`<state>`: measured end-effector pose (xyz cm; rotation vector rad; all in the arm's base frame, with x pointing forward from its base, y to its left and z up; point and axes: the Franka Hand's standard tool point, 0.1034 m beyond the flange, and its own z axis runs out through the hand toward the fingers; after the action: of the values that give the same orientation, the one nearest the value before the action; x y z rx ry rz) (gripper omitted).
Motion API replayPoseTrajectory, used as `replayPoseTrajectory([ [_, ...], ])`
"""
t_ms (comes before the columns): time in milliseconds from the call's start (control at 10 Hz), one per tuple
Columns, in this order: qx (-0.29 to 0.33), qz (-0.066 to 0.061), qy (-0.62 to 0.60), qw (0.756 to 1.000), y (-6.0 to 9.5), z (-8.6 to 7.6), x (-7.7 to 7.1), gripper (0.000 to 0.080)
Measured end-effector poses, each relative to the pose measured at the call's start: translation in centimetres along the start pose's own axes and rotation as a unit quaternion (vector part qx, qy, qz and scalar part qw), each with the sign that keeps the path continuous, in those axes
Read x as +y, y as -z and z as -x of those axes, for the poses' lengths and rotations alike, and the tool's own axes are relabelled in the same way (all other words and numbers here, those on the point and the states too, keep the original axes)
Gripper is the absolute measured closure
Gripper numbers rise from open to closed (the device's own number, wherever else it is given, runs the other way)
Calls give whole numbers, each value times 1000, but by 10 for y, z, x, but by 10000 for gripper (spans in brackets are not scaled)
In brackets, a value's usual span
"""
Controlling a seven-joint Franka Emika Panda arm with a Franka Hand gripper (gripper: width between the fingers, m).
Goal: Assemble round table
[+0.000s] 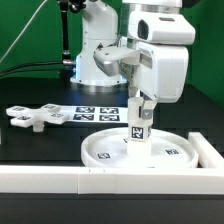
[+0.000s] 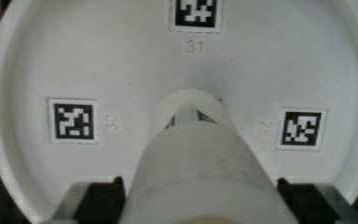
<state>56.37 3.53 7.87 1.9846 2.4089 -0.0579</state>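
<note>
Jaws clenched on the cylindrical post [image 1: 137, 130]; gripper [image 1: 141, 108] grasps its upper end; disc tag label reads "31" [image 2: 195, 45]; arm hangs straight down, wrist vertical; post upright, long axis vertical, foot over centre of rimmed round disc [image 1: 108, 142], lower right of exterior frame, contact unclear; cross-shaped piece [image 1: 35, 118] flat, mid-left.

We find the disc [image 2: 105, 70] and the post [image 2: 197, 160] to be smooth white plastic with a faint sheen, each carrying flat black-and-white printed tags [image 2: 73, 120] of matt finish. The cross-shaped piece [image 1: 35, 117] appears to be the same white plastic, and the table [image 1: 30, 145] beneath it shows a dark matt surface. We note that the arm's housing [image 1: 165, 60] is smooth white with a light gloss, and the green backdrop [image 1: 25, 30] looks matt.
</note>
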Motion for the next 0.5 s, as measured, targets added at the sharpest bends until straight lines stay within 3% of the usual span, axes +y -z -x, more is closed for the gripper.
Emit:
replayPoseTrajectory([
  [200,0,0,-17,1000,0,1,0,395],
  [500,0,-4,-160,987,-1,4,-1,395],
])
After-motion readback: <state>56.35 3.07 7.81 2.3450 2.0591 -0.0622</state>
